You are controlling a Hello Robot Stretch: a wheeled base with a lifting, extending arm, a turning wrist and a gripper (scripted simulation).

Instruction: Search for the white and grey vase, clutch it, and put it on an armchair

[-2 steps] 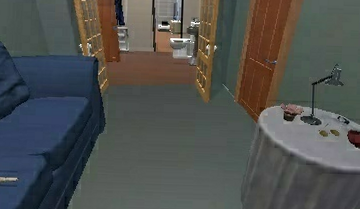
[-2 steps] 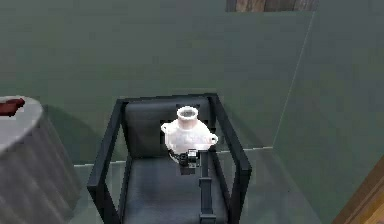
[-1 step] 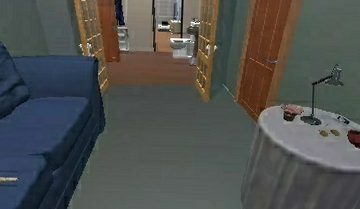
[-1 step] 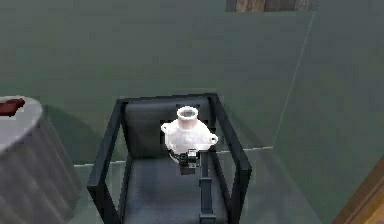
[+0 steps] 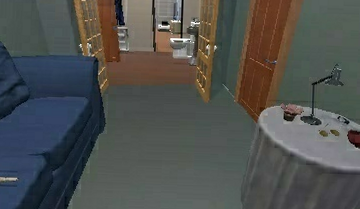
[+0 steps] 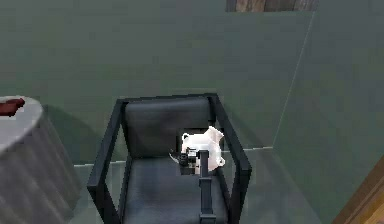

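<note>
A dark armchair (image 6: pixel 150 125) with black arms stands in the middle of the arm side view, against a grey-green wall. The arm's dark bar rises from the bottom edge over the chair's seat. At its far end sits the gripper (image 6: pixel 186 158), in front of the backrest. A white and grey blob (image 6: pixel 211 141) shows right at the gripper's end, above the seat; I cannot make out its shape. With the seat and backrest behind it, the blob looks held by the gripper.
A round table (image 5: pixel 296 172) with a grey cloth carries a desk lamp (image 5: pixel 316 97) and small items; its edge (image 6: pixel 30 150) shows beside the armchair. A blue sofa (image 5: pixel 37 118) fills the forward view's left. Open wooden doors (image 5: pixel 205 53) lead to a hallway.
</note>
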